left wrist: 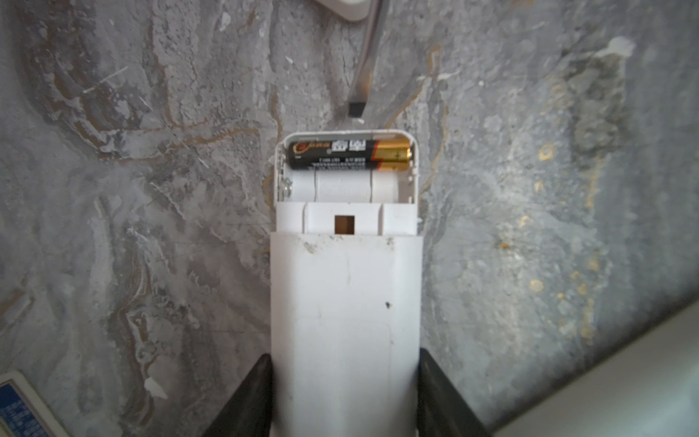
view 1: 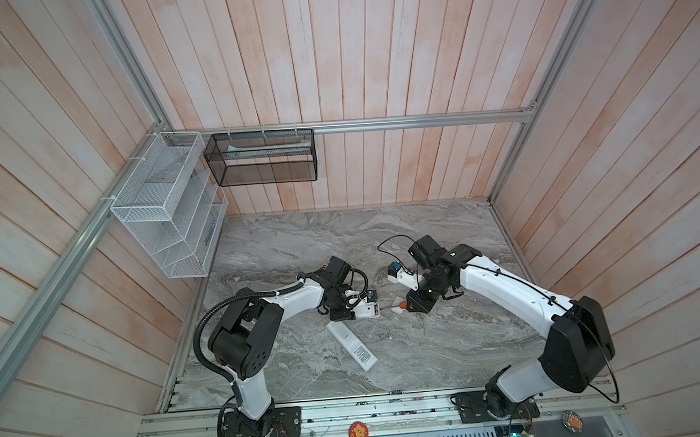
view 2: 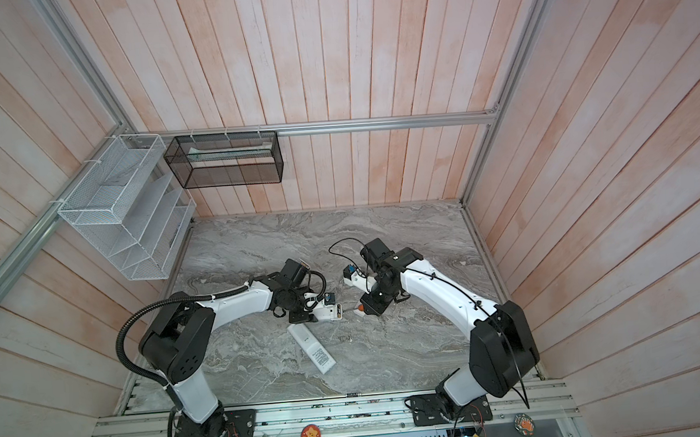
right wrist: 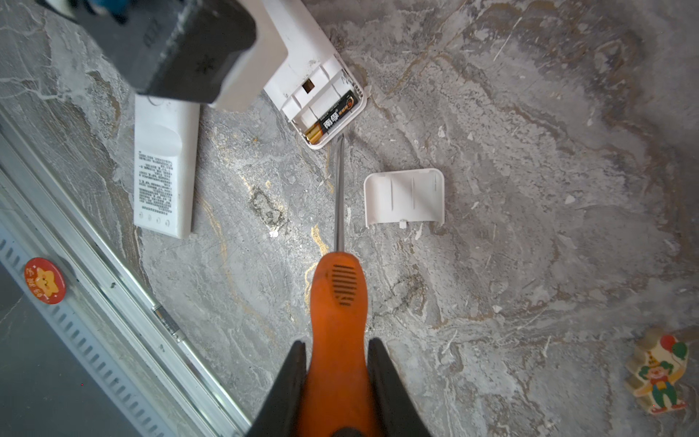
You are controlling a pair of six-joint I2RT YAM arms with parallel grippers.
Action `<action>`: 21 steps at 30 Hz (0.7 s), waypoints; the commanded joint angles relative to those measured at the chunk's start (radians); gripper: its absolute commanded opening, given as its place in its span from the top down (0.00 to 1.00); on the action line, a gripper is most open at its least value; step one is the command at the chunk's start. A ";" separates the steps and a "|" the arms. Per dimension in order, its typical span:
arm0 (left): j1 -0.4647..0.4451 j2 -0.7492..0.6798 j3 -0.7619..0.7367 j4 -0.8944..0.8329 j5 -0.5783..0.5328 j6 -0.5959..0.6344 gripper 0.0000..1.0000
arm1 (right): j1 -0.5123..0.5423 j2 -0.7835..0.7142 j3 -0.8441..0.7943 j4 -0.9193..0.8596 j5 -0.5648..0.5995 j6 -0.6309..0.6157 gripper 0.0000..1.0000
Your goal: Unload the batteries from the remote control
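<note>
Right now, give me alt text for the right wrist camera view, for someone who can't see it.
The right gripper holds an orange-handled screwdriver, tip close to the open end of a white remote holding one battery beside an empty slot. The detached cover and a second remote lie on the marble table.

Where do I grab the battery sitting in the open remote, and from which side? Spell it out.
Probably its bare middle, from straight above. The battery lies flat against the end wall of the remote; only the empty slot beside it leaves finger room, so levering it up first with the screwdriver may help.
</note>
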 commanded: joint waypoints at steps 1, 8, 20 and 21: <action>-0.006 0.023 0.001 -0.010 0.016 0.015 0.79 | 0.007 -0.019 0.035 -0.032 0.006 0.009 1.00; -0.006 0.026 0.002 -0.009 0.017 0.012 0.79 | 0.013 -0.019 0.051 -0.020 -0.023 0.011 1.00; -0.006 0.024 0.001 -0.008 0.021 0.011 0.79 | 0.013 0.005 0.014 0.011 -0.031 0.005 1.00; -0.007 0.024 0.001 -0.008 0.020 0.012 0.79 | 0.013 0.007 0.011 0.014 -0.031 0.005 1.00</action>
